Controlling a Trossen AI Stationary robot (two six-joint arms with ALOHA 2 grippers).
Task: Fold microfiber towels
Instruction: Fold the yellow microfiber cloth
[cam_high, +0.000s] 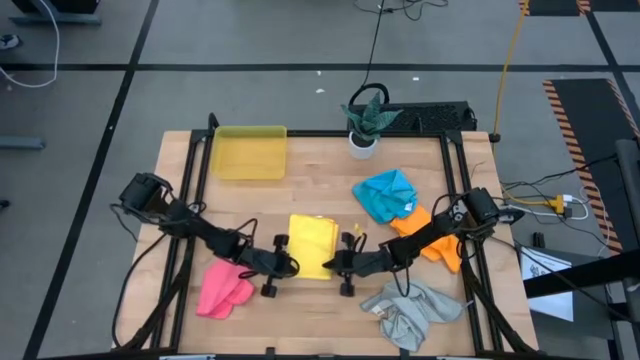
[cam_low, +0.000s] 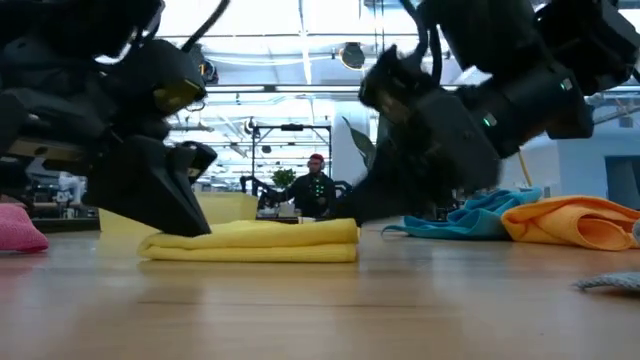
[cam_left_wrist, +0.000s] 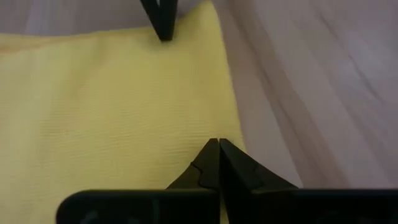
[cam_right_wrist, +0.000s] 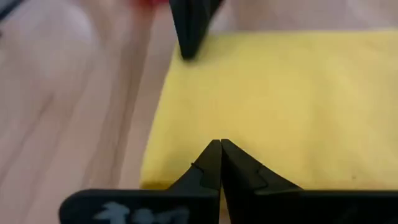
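The yellow towel (cam_high: 312, 245) lies folded flat at mid-table; the low view shows its stacked layers (cam_low: 255, 242). My left gripper (cam_high: 296, 268) is shut, its tip on the towel's near left part. My right gripper (cam_high: 329, 266) is shut too, its tip on the near right corner. Each wrist view shows the other gripper's tip across the cloth. The pink towel (cam_high: 224, 290) lies crumpled at the near left. The blue towel (cam_high: 385, 195) and the orange towel (cam_high: 432, 238) lie bunched on the right. The grey towel (cam_high: 410, 312) lies at the near right. My left gripper sets its shut fingertips (cam_left_wrist: 208, 158) on the yellow towel's top layer, just inside its near edge (cam_left_wrist: 235, 134). It slants down from the table's left. The towel lies flat on the table. Whether any cloth is nipped between the tips, I cannot tell. My right gripper sets its shut fingertips (cam_right_wrist: 231, 158) on the yellow towel's top, close to its near right corner (cam_right_wrist: 155, 171). It slants down from the table's right. The towel stays flat under it. No cloth shows between the tips.
A translucent yellow tray (cam_high: 249, 152) stands at the far left. A potted plant (cam_high: 365, 125) stands at the far edge. Bare wood shows between the tray and the blue towel. In the low view a person sits in the room beyond the table.
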